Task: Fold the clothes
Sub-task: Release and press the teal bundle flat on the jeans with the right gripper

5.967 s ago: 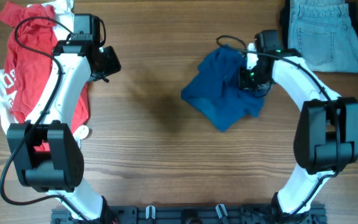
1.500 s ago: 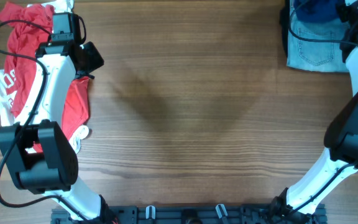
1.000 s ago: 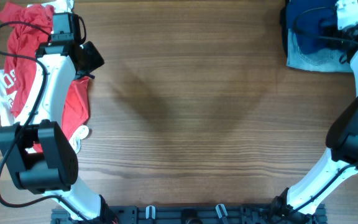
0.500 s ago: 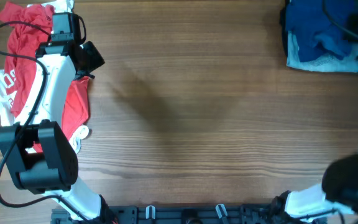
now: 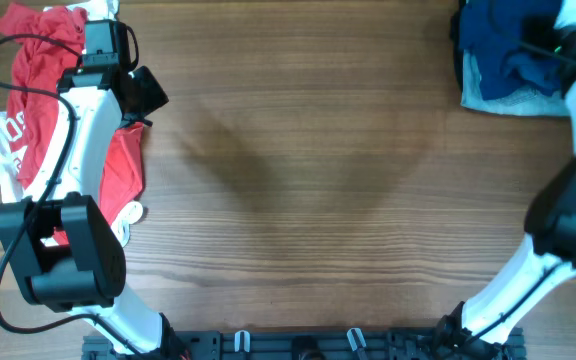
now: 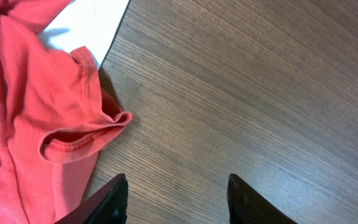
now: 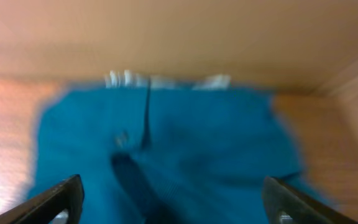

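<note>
A brown wooden counter (image 5: 298, 150) with fine grain running side to side fills the overhead view, evenly lit but for a faint soft shadow (image 5: 268, 170) near its middle, and a black rail (image 5: 298, 345) with small clips lines its near edge.

You are looking at a brown wood-grain bench (image 5: 298, 180), its grain running left to right in the overhead view. Along its near edge you can see a black rail (image 5: 298, 346) with small clips.
</note>
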